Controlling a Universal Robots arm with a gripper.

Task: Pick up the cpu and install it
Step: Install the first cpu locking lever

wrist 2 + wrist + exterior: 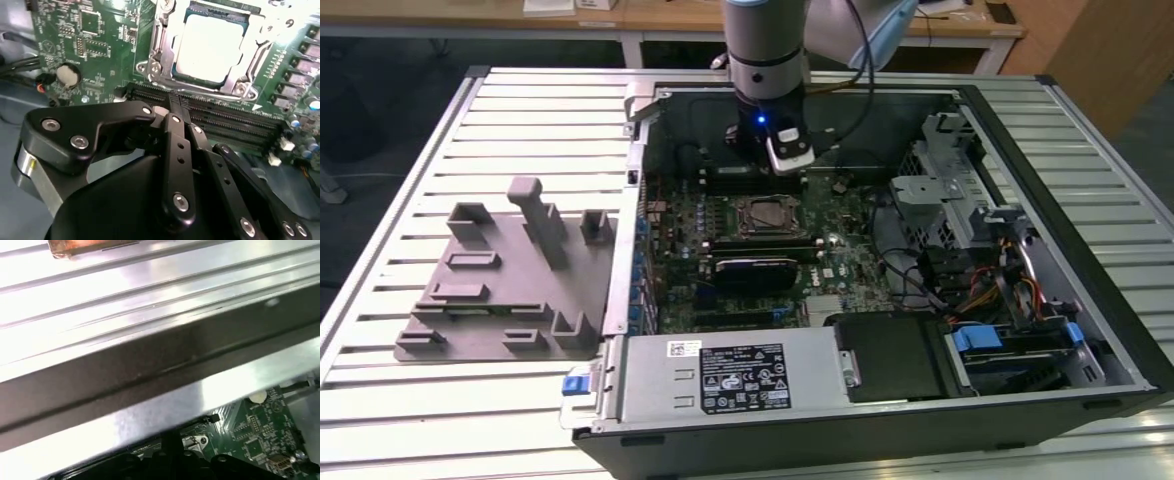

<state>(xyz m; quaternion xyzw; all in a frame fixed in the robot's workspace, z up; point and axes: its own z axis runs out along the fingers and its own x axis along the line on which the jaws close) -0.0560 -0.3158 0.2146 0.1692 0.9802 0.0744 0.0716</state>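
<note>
Closed end effector (pixel 174 100) empty, cpu (pixel 209 47) seated in socket (pixel 155 50)

Overhead light glares white off the silver-grey square cpu (pixel 209 47); the near black pincer (pixel 172 112) is softly blurred.

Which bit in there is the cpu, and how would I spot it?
Look inside the open computer case at the green motherboard. Near its middle sits a metal socket frame, and the cpu lies inside it, just beyond the gripper. It is the one plain, pale silver square among dark slots and green circuitry.
</note>
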